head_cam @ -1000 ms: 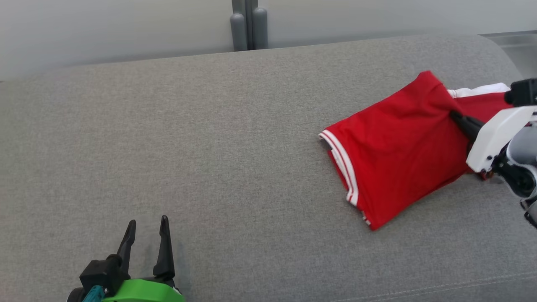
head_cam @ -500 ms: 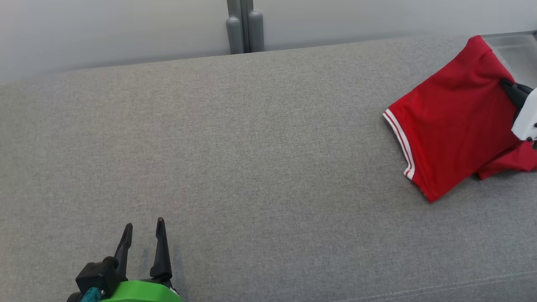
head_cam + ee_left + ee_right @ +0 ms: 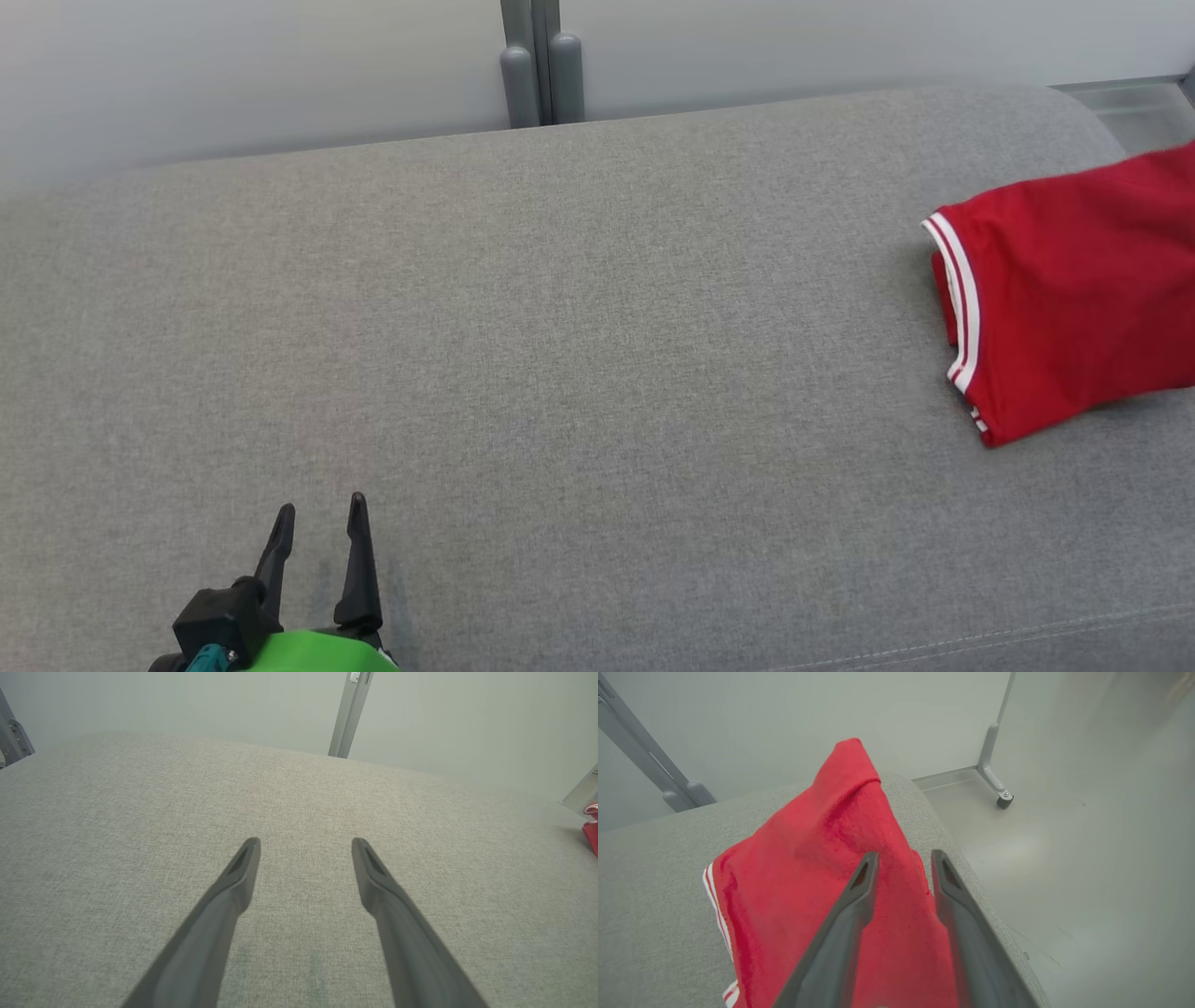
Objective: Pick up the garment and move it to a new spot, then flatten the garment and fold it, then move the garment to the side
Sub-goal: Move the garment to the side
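The garment (image 3: 1074,299) is a red shirt with white-striped trim, lying at the far right end of the grey cushion (image 3: 560,327), partly cut off by the head view's right edge. In the right wrist view the garment (image 3: 798,872) lies under my right gripper (image 3: 903,856), bunched into a peak; the fingers stand apart with a clear gap and pinch no fabric. My left gripper (image 3: 320,509) rests at the lower left, open and holding nothing, far from the shirt. The left wrist view has the left gripper (image 3: 306,844) over bare cushion and a sliver of the garment (image 3: 591,833) at the right edge.
A grey post (image 3: 541,65) stands behind the cushion against the pale wall. The cushion's rounded right end drops to a shiny floor (image 3: 1064,858), where a wheeled panel leg (image 3: 999,793) stands.
The garment has travelled right along the cushion with my right gripper, whose fingers have since parted. The right arm has left the head view. My left gripper has stayed put.
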